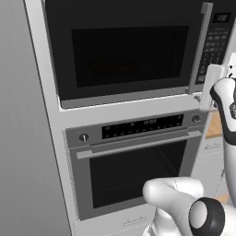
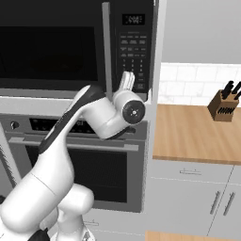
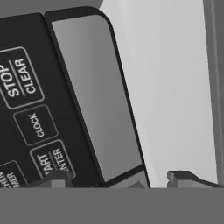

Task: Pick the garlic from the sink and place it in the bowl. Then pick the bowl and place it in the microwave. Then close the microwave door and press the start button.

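Gripper (image 3: 118, 179), two small dark fingertips spread apart with nothing between them, sits right at the lower end of the black keypad strip (image 2: 131, 52) on the built-in black and steel microwave (image 1: 124, 50). Its START/ENTER button (image 3: 51, 161) lies just beside the left fingertip, so I judge a slight shift that way is needed. Other keys read STOP CLEAR and CLOCK. The wide black microwave door (image 1: 129, 55) looks shut.

Microwave door (image 1: 124, 50) shut; window too dark to make out the interior. Keypad strip (image 2: 132, 47) legends too small to read from the base views (hand view cuts off the lowest key labels). Gripper (image 2: 126, 81) fingertips visible against the keypad.
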